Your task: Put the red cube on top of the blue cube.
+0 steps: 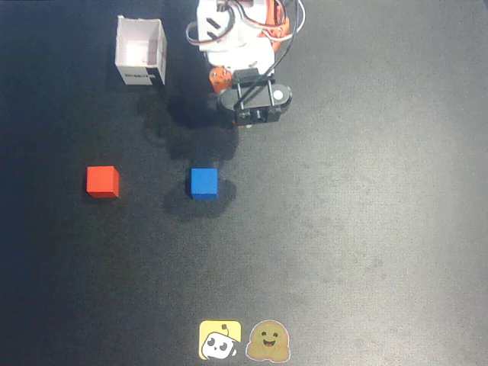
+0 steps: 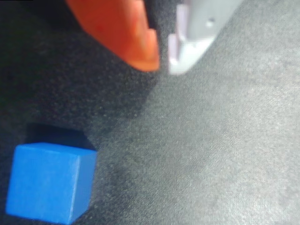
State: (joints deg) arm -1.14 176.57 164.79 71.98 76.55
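Note:
The red cube (image 1: 101,181) sits on the dark mat at the left of the overhead view. The blue cube (image 1: 204,183) sits to its right, apart from it, and also shows at the bottom left of the wrist view (image 2: 49,183). My gripper (image 2: 163,63) hangs above the mat, behind and to the right of the blue cube. Its orange finger (image 2: 126,33) and white finger (image 2: 197,33) stand almost together with nothing between them. In the overhead view the fingertips just peek out past the wrist (image 1: 254,99). The red cube is out of the wrist view.
A white open-topped box (image 1: 141,52) stands at the back left, next to the arm's base (image 1: 236,30). Two stickers, one yellow (image 1: 220,340) and one brown (image 1: 268,341), lie at the front edge of the mat.

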